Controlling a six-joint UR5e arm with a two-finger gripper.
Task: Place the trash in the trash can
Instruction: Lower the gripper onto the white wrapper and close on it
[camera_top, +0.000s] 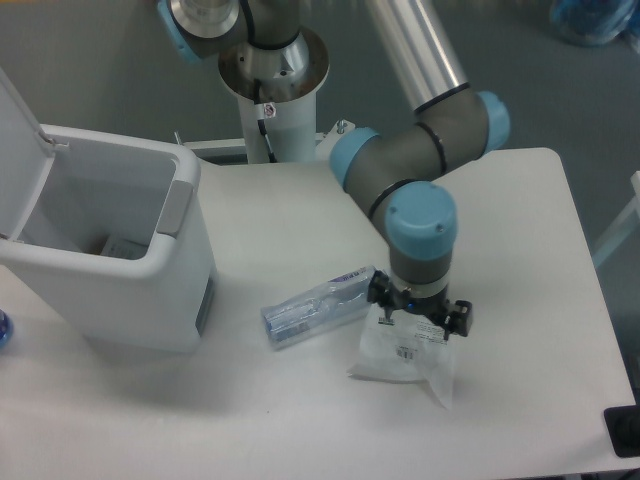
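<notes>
Gripper (419, 318) is over the top edge of the plastic bag (405, 355), fingers spread open, nothing held. Bag lies flat on the table (300, 210), just right of the crushed bottle (318, 306), whose cap end is hidden behind the gripper. Trash can (120, 260) sits left of the bottle with lid (18, 140) up; bare tabletop between them.

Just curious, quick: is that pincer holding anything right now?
Pincer: open, holding nothing, hovering over the bag.
</notes>
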